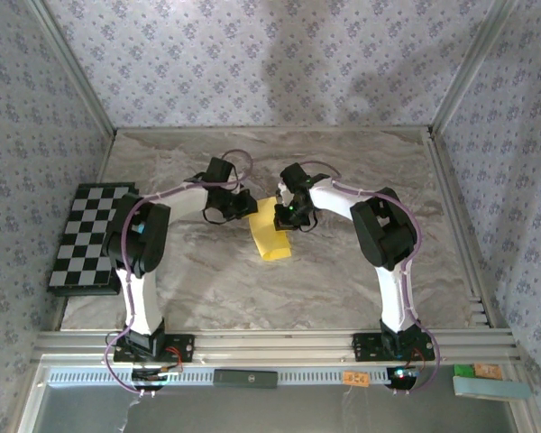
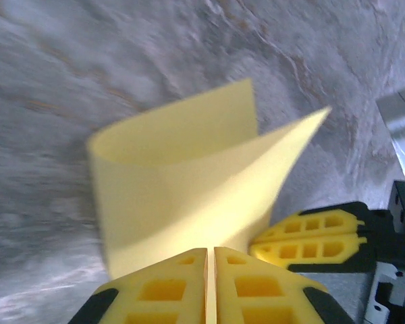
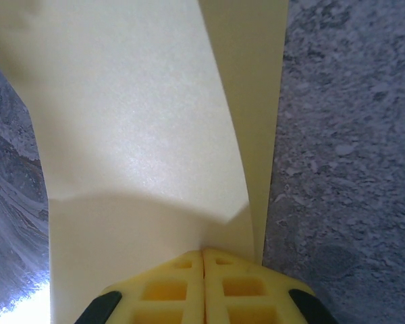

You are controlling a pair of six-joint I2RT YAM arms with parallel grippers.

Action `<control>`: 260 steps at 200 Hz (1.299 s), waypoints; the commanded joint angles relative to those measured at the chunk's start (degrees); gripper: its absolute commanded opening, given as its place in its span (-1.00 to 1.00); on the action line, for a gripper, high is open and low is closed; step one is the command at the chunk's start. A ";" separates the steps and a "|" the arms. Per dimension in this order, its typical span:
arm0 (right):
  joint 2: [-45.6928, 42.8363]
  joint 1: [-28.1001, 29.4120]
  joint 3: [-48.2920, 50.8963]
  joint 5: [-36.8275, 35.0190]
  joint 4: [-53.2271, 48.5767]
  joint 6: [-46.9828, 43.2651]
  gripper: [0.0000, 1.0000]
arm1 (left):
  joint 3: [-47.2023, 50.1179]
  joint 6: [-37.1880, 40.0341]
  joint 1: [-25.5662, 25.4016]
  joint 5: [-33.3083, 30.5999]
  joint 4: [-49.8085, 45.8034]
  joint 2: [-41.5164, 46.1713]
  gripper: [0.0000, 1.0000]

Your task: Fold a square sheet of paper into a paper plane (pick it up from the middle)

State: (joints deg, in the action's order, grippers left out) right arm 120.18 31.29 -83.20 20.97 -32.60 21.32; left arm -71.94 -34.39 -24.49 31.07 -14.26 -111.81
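Observation:
The square sheet of paper (image 1: pixel 271 236) is plain yellow and lies bent on the middle of the marble table, held by my right gripper. My left gripper (image 1: pixel 250 205) is slightly open over its upper left edge, and my right gripper (image 1: pixel 285 215) is shut on its upper right edge. In the left wrist view the sheet (image 2: pixel 182 175) curls over on itself into a loose open fold, with my left gripper (image 2: pixel 210 251) slightly open over its near edge. The right gripper's yellow fingers (image 2: pixel 310 241) sit close beside it. In the right wrist view the paper (image 3: pixel 135 135) runs away from my shut right gripper (image 3: pixel 202 252).
A black-and-white checkered board (image 1: pixel 88 236) lies at the table's left edge. Patterned walls with metal posts close in the back and sides. An aluminium rail (image 1: pixel 270 344) runs along the near edge between the arm bases. Bare marble lies in front of the paper.

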 commanded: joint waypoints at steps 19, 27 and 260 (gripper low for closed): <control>6.03 -0.82 2.96 -11.21 -8.57 -1.67 -0.85 | -3.50 -0.64 0.25 1.09 0.16 -4.53 -0.78; 6.03 -0.82 2.96 -11.35 -8.64 -1.87 -0.85 | -4.28 -0.50 0.53 0.23 -0.54 -5.31 -0.78; 2.21 -0.83 5.87 -10.15 -0.98 14.26 -0.87 | 6.16 -12.23 -2.40 0.51 5.46 7.23 -0.74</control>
State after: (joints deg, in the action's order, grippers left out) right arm 118.78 31.27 -80.79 20.58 -29.54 30.33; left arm -68.25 -41.12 -25.26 26.81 -12.84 -104.99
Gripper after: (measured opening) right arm 0.067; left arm 0.130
